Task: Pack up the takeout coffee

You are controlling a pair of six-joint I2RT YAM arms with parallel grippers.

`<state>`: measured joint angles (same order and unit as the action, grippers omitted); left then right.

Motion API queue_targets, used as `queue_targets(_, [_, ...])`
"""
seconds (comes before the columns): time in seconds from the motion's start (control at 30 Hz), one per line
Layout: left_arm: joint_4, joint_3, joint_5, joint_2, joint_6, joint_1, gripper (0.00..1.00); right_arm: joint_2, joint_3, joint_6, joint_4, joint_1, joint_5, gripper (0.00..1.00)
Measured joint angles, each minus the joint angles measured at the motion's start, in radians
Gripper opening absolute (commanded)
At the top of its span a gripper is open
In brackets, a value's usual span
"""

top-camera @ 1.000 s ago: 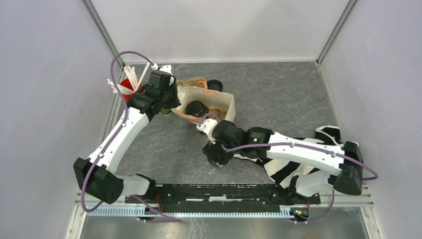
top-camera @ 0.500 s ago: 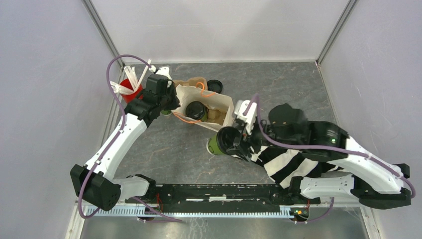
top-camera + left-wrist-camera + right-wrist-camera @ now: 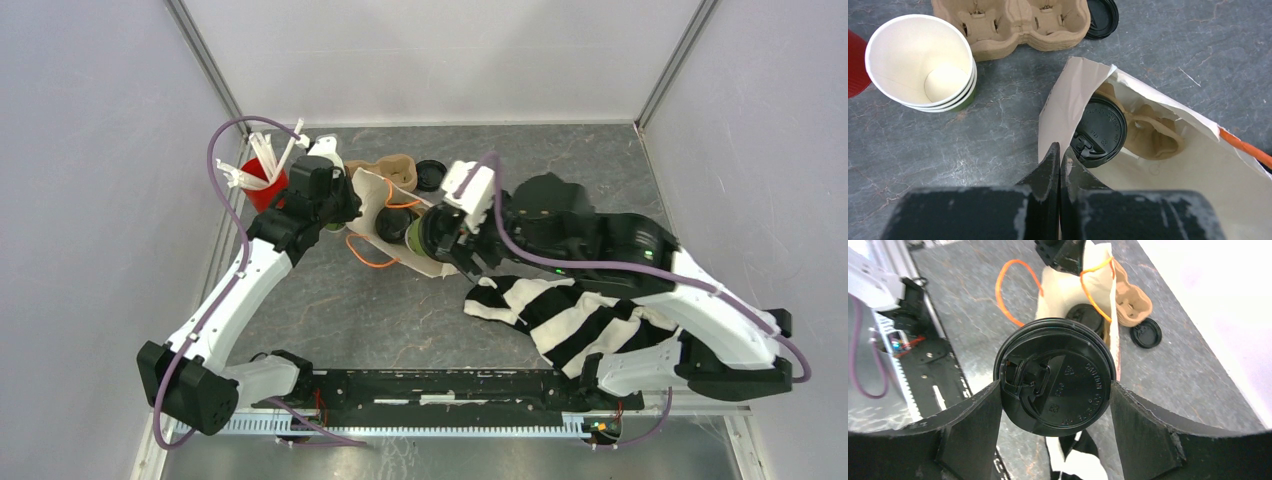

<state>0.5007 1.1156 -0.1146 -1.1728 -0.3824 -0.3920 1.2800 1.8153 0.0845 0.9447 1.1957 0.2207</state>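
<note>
From above, the right gripper [image 3: 440, 238] clasps a lidded green cup [image 3: 428, 230], tilted at the mouth of the paper bag [image 3: 375, 190]. Left wrist: the left gripper [image 3: 1058, 167] is pinched closed on the bag's rim; a second lidded cup [image 3: 1099, 131] stands inside. Right wrist: both fingers [image 3: 973, 415] flank the held cup's black lid [image 3: 1055, 377].

Grey stone-look table [image 3: 600, 190]. Red cup with straws [image 3: 260, 186] is set upper left, a stack of empty cups [image 3: 923, 62] beside it. Pulp carrier [image 3: 385, 170] and loose black lid [image 3: 431, 174] are placed top centre, the paper bag [image 3: 368, 195] just below. Striped cloth [image 3: 560, 315] is spread lower right.
</note>
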Motion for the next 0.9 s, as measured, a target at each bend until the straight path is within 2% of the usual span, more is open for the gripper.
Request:
queue_targets(0.2, [-0.043,-0.051,0.012,0.054,0.000,0.000,0.02,0.103,0.001,0.059,-0.015,0.000,0.006,0.61])
queue_targets(0.47, [-0.092,-0.124,0.012,0.106,0.001,0.000,0.02,0.118,-0.034,0.119,-0.023,0.000,-0.018,0.59])
queue_targets(0.9, [-0.097,-0.126,0.019,0.106,0.000,0.000,0.02,0.212,-0.025,0.198,0.011,0.007,0.024,0.56])
